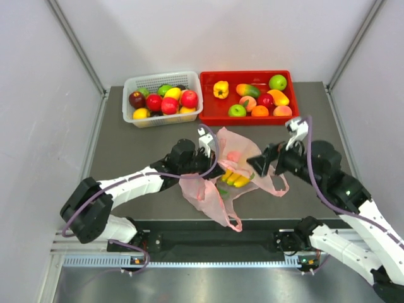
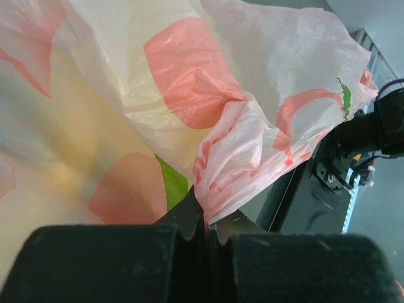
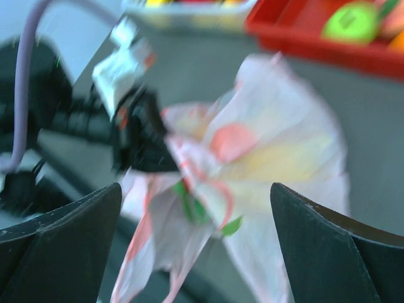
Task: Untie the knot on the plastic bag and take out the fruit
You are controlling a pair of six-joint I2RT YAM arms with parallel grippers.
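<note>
Left wrist view, right up close: the left gripper (image 2: 206, 221) has its black fingers (image 2: 184, 218) pressed together on a fold of the thin translucent pink plastic bag (image 2: 240, 158), pinching it tight. Right wrist view, blurred: the right gripper (image 3: 196, 189) has its fingers spread wide apart, holding nothing, with the bag just ahead. Over to the top external view: the bag lies crumpled on the dark grey table (image 1: 139, 148) between the two grippers, one loop handle (image 1: 235, 221) trailing toward the near edge. Inside it, a yellow banana bunch (image 1: 235, 179) shows, and on the bag a round peach-pink print. At the far edge sit a white plastic basket (image 1: 161, 76) and a red plastic tray (image 1: 249, 118), side by side, both holding fruit.
</note>
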